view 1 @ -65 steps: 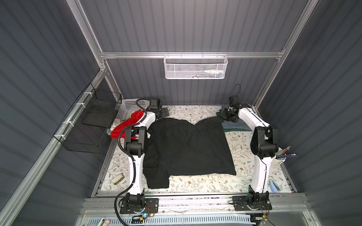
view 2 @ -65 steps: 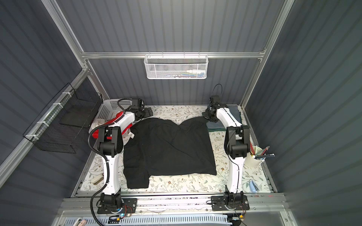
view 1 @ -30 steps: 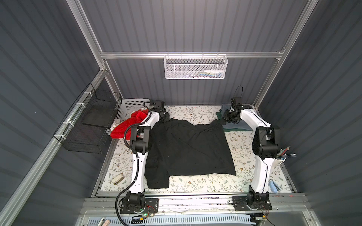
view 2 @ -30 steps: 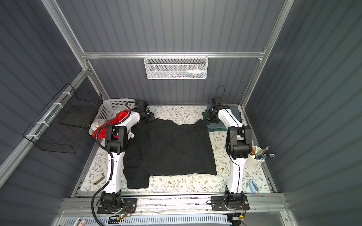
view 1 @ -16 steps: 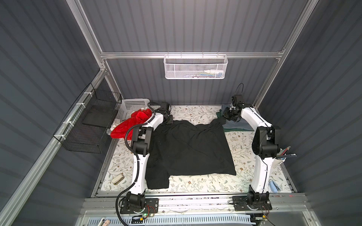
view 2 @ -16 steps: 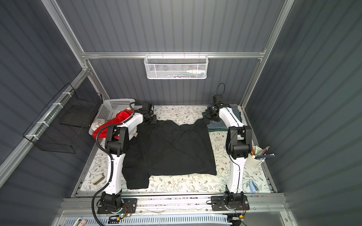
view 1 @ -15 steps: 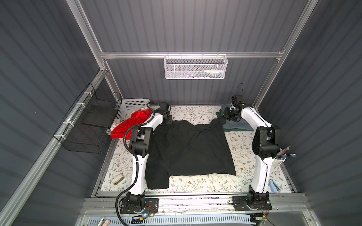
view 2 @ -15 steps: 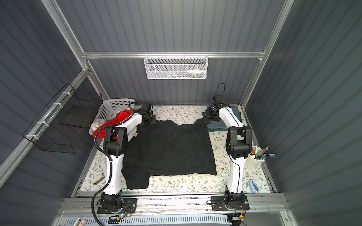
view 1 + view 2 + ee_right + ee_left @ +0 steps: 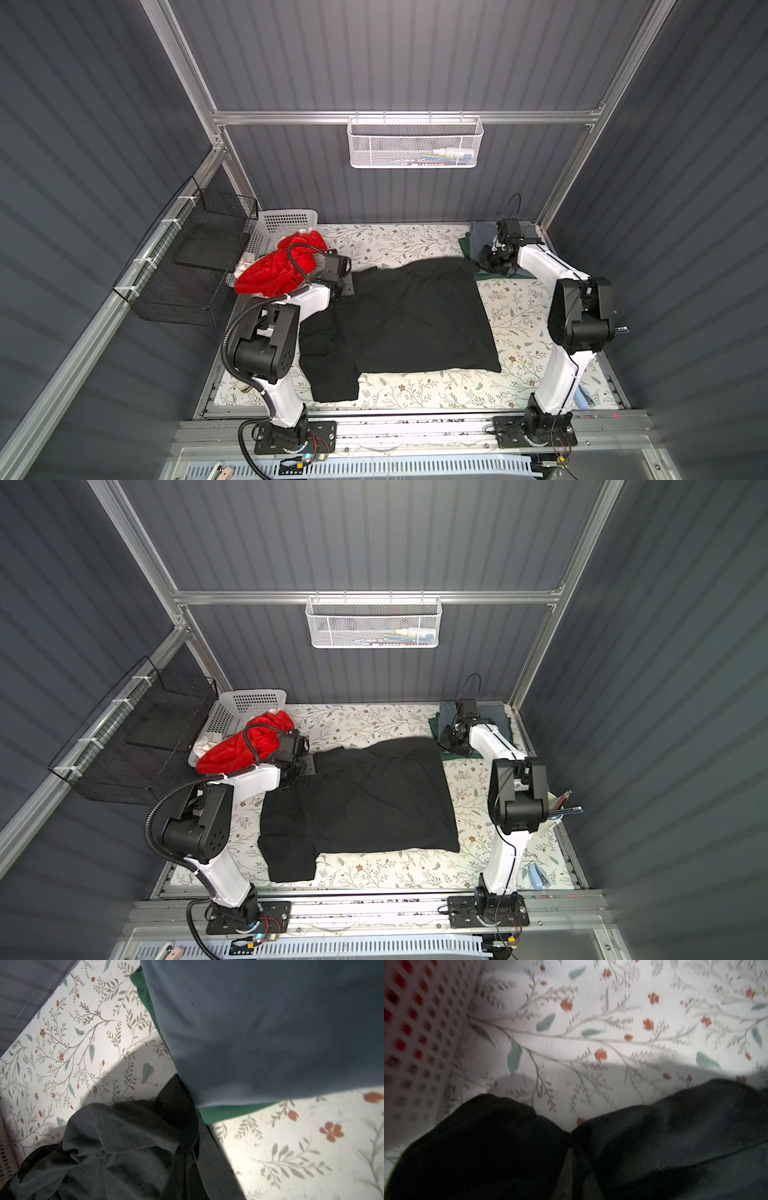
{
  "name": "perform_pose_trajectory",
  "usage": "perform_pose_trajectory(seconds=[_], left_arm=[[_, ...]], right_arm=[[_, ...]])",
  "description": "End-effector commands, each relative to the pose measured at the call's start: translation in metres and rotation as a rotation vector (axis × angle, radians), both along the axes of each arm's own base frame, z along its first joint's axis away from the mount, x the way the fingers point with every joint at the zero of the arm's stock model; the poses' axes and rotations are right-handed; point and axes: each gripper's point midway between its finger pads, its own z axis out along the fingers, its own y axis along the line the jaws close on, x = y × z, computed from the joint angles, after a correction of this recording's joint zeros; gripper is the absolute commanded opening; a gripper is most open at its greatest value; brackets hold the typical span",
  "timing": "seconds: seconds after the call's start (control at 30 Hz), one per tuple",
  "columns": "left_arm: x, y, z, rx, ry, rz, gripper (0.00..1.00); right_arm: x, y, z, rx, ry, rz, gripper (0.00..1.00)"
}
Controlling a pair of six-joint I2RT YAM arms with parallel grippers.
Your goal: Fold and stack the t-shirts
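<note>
The large black t-shirt lies spread across the middle of the flowered table. My left gripper is shut on its far left corner, where black cloth bunches round the jaws. My right gripper is shut on the far right corner, with crumpled cloth beside it. A bright red t-shirt spills out of the white basket at the far left. The blue-grey t-shirt lies folded on the dark green one in the far right corner.
A black wire rack hangs on the left wall and a white mesh basket on the back wall. A cup of pens stands at the right edge, behind a blue object. The white basket's wall is close beside my left gripper.
My left gripper has come down onto the black t-shirt's far left corner and shut on it. The right gripper has kept its hold and moved a little toward the front.
</note>
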Motion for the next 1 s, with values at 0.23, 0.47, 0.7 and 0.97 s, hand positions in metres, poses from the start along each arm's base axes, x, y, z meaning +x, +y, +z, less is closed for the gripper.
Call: perform_pose_trajectory(seconds=[0.23, 0.47, 0.7, 0.97], left_arm=[[-0.078, 0.040, 0.055, -0.027, -0.124, 0.215, 0.62], [-0.058, 0.027, 0.059, -0.053, -0.010, 0.185, 0.71], [-0.006, -0.003, 0.050, -0.241, 0.081, 0.114, 0.72], [0.016, -0.034, 0.029, -0.357, 0.219, -0.010, 0.65]], right_arm=[[-0.067, -0.005, -0.023, 0.016, 0.031, -0.061, 0.00], [-0.076, -0.006, -0.033, 0.013, 0.059, -0.073, 0.00], [-0.092, -0.010, -0.042, -0.008, 0.091, -0.072, 0.00], [-0.099, -0.008, -0.048, 0.001, 0.111, -0.062, 0.00]])
